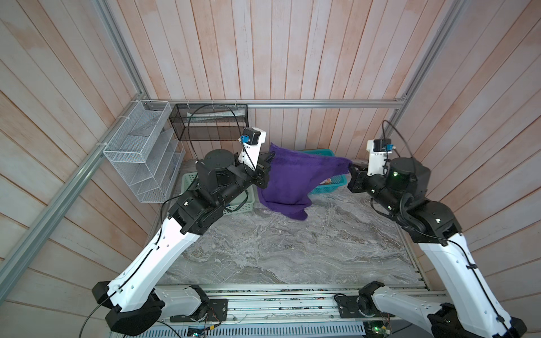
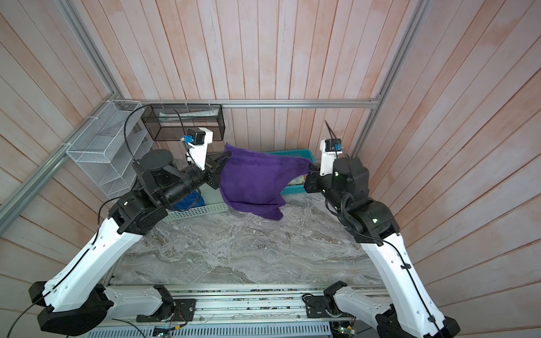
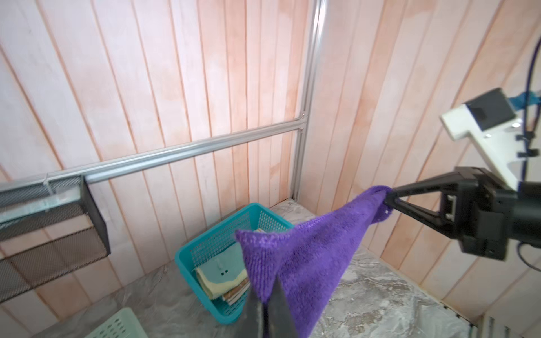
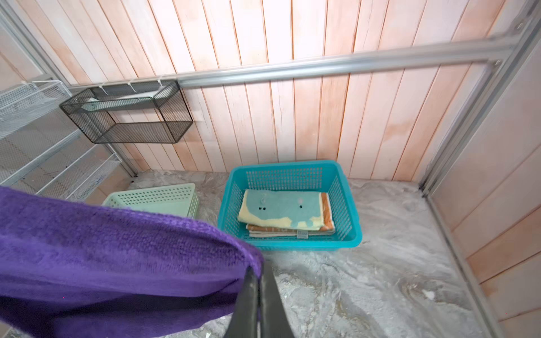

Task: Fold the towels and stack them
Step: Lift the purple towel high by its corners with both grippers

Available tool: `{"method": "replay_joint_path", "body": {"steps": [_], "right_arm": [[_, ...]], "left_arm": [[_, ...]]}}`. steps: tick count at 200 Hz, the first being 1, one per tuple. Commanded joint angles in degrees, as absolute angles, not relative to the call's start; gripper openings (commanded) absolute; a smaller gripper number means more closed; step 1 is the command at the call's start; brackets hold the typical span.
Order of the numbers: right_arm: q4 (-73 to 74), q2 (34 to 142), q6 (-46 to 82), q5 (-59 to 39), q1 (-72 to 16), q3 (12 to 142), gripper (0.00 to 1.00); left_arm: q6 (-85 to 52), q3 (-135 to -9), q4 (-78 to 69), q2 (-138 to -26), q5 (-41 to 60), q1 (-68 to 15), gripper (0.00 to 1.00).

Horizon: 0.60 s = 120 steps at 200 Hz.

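The purple towel point(image 1: 288, 181) point(image 2: 251, 181) hangs stretched in the air over the back of the marble table, its lower corner drooping toward the tabletop. My left gripper point(image 1: 270, 164) point(image 3: 265, 301) is shut on its left top corner. My right gripper point(image 1: 349, 168) point(image 4: 259, 278) is shut on the right top corner. Behind it stands the teal basket point(image 4: 292, 175), holding the folded teal hippo towel point(image 4: 281, 210) on top of the folded orange-peach towel point(image 4: 328, 213). A blue towel point(image 2: 190, 202) lies crumpled in the mint-green basket point(image 2: 202, 212), partly hidden by my left arm.
A white wire rack point(image 1: 140, 152) and a black mesh basket point(image 1: 209, 123) hang on the frame at the back left, close behind my left wrist. Wooden walls enclose the table on three sides. Grey marble tabletop point(image 1: 292, 251) stretches in front of the towel.
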<state>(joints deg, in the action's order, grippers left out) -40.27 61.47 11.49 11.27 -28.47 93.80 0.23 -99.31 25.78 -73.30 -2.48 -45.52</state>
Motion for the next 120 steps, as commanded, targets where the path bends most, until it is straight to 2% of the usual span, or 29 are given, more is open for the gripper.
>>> {"method": "replay_joint_path", "body": {"steps": [1, 60, 96, 120], "right_arm": [[-47.2, 62.2, 4.7, 13.9, -28.4, 100.9, 0.00], [-51.6, 63.2, 1.2, 17.9, -28.4, 114.9, 0.00], [-63.7, 70.9, 2.3, 19.8, -28.4, 133.4, 0.00], [-67.4, 74.1, 2.9, 20.8, -28.4, 134.3, 0.00]], "left_arm": [[4.5, -104.3, 29.5, -74.3, -5.9, -49.6, 0.00], [1.3, -108.7, 31.1, -73.7, -6.2, -53.5, 0.00], [-1.1, -112.2, 34.4, -73.5, -7.5, -53.8, 0.00], [-1.5, -113.7, 37.5, -74.9, -12.3, -53.6, 0.00]]}}
